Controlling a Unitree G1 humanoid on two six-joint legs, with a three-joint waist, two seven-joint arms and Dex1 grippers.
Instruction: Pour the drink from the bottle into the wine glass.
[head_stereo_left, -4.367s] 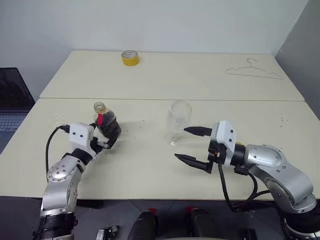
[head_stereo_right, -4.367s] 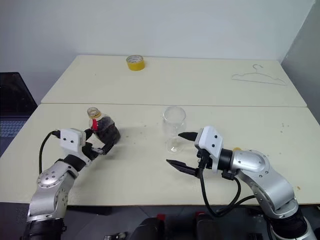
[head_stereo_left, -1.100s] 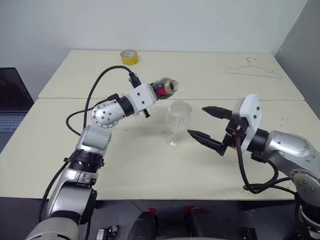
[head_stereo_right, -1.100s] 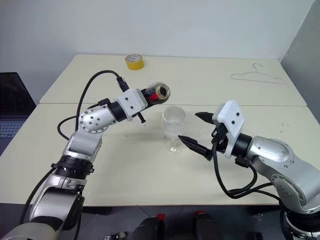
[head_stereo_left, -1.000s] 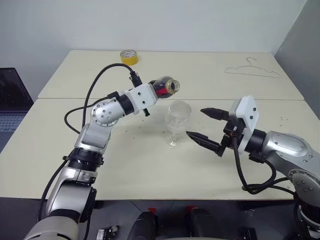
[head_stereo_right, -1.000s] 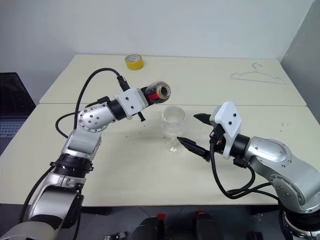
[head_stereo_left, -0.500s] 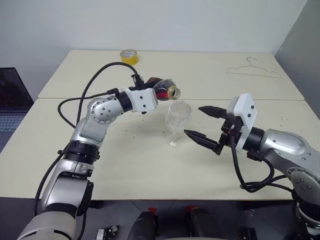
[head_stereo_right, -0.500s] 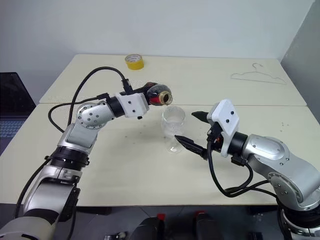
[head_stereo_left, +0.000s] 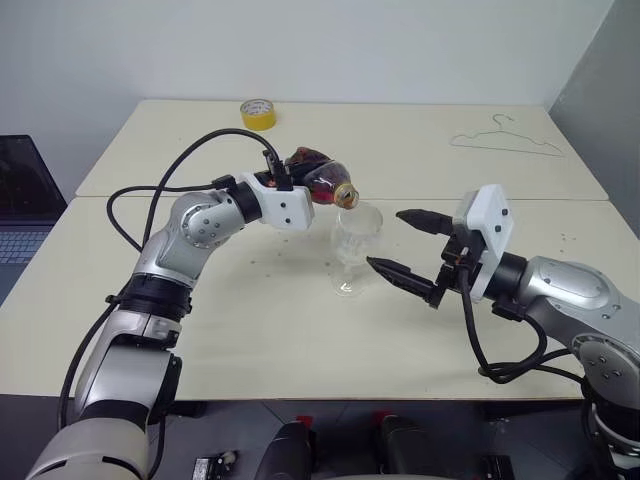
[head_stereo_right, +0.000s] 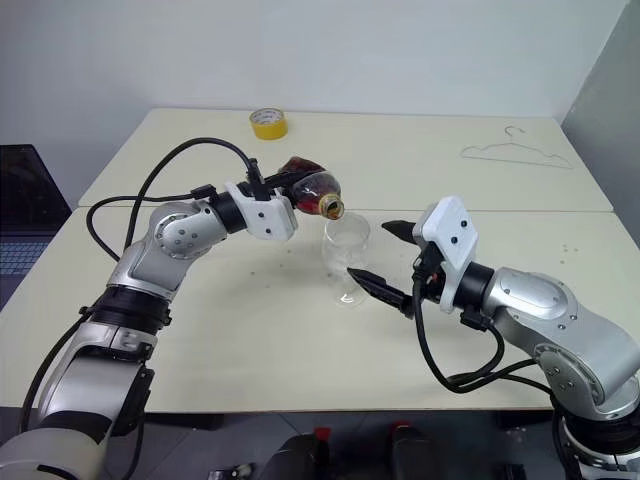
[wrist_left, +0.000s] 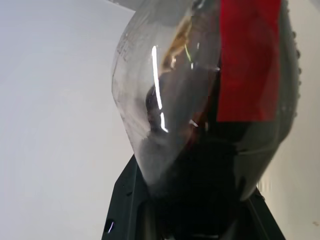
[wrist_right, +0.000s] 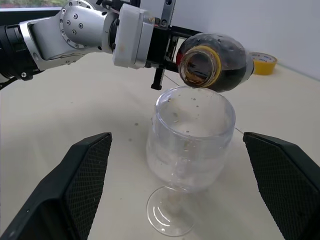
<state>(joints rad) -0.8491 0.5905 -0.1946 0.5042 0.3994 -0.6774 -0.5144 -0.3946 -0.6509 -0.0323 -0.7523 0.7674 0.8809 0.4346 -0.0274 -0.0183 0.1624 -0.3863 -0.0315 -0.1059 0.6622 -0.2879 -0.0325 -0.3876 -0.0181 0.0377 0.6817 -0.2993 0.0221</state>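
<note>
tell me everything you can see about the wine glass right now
The wine glass is clear, with a rounded bowl, a short stem and a round foot. It stands upright on the cream table, and no dark liquid shows in the bowl yet. The tilted bottle, open-mouthed, hangs just above its rim in the left gripper. The open right gripper points at it without touching.

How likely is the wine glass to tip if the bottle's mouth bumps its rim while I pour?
Fairly likely: the wine glass stands free on a thin stem and small round foot, and the right gripper has open jaws pointing at it, not touching. It looks empty, so probably light. The bottle tilts right above its rim, so a bump would push high up.
</note>
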